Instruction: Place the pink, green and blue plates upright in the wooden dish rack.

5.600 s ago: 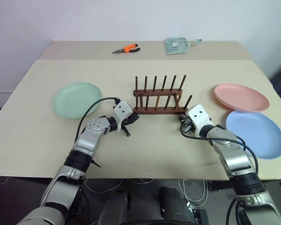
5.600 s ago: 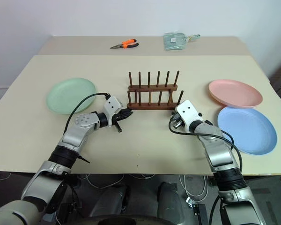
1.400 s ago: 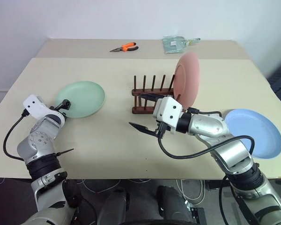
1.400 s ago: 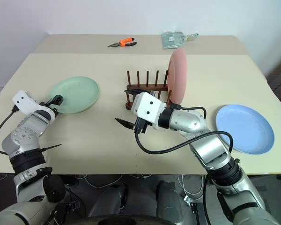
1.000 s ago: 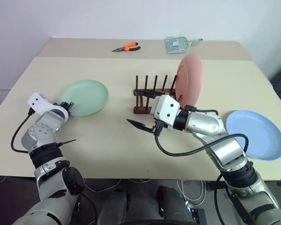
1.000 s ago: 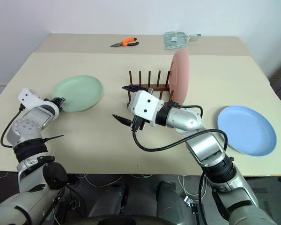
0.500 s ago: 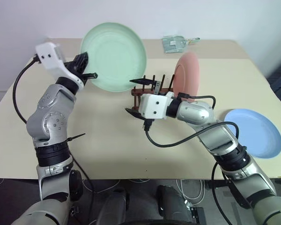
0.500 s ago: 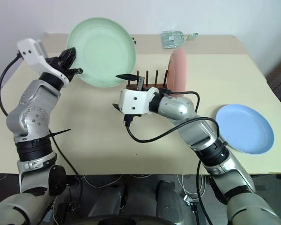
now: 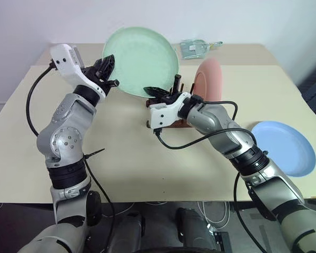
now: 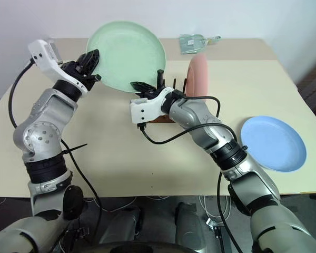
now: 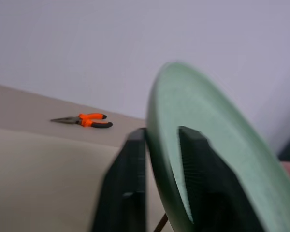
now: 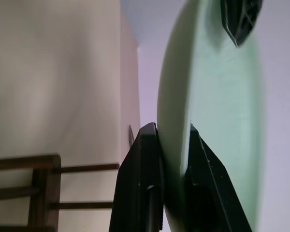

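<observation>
Since half a second ago the right gripper [image 9: 157,92] has risen from beside the rack to the lower rim of the green plate [image 9: 141,60], and the left arm has carried this plate a little toward the rack. Now the plate is in the air, almost upright, with its hollow face toward the camera, at about 11 o'clock from the wooden dish rack [image 9: 171,118]. The left gripper [image 9: 108,71] holds the plate's rim at 9 o'clock; its arm is bent up at the elbow and the forearm points forward and up. In the left wrist view the two black fingers [image 11: 127,193] stand one on each side of the rim, narrow around it. The right arm reaches across to the left, the forearm nearly level, and its fingers [image 12: 141,179] are closed on the rim at about 5 o'clock of the plate, so both claws grip the same plate. The pink plate [image 9: 209,79] stands upright at the right end of the rack. The blue plate [image 9: 282,147] lies flat on the table [image 9: 121,153], at 4 o'clock from the rack and well apart from it.
</observation>
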